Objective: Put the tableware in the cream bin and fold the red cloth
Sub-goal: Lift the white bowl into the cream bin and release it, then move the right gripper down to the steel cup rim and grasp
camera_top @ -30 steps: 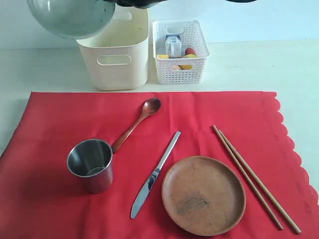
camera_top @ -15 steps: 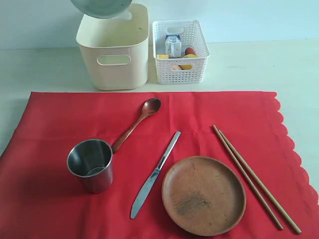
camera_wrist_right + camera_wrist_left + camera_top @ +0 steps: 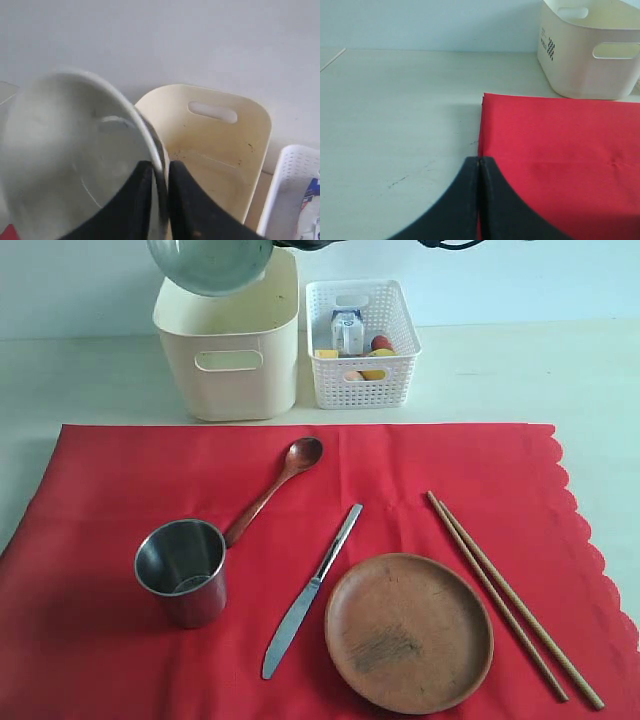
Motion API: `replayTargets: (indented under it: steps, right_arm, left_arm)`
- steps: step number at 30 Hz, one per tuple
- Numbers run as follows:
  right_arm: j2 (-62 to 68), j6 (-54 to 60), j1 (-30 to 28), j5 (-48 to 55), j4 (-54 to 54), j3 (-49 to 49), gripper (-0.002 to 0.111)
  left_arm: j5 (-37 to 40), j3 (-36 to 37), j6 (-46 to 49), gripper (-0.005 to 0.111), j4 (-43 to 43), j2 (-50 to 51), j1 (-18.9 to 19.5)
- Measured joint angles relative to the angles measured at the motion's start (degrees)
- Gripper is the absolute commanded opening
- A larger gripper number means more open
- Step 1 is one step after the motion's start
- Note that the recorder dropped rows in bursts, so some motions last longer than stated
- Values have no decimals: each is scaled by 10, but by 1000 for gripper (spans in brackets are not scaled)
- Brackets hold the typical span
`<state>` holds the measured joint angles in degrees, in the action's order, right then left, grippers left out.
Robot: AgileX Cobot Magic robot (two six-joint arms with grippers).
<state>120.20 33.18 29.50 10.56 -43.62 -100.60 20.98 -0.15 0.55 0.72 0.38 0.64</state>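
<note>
Right pincer (image 3: 160, 169) grasping rim of tilted pale green-white bowl (image 3: 210, 264), upper left of exterior view above cream bin (image 3: 230, 360), left pincer (image 3: 479, 164) clenched empty in the air above the table

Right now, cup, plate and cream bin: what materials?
Steel cup: looks like polished metal, mirror reflections on its wall. Round brown plate: probably wood, matte, faint grain and dark scuff. Cream bin: likely smooth moulded plastic, soft sheen.
</note>
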Motion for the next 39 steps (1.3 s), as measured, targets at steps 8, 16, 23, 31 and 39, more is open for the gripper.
replayTargets:
  steps: [8,16,23,31,39]
  right_arm:
    - [0,0,0,-6,1,0,73]
    - [-46,0,0,98,134,-1,57]
    - [-78,-26,-9,197,208,-2,31]
    - [-113,-37,-13,262,211,-2,14]
    - [-169,-44,-13,264,207,88,13]
  left_arm:
    - [0,0,0,0,0,0,0]
    - [0,0,0,0,0,0,0]
    - [0,0,0,0,0,0,0]
    - [0,0,0,0,0,0,0]
    - [0,0,0,0,0,0,0]
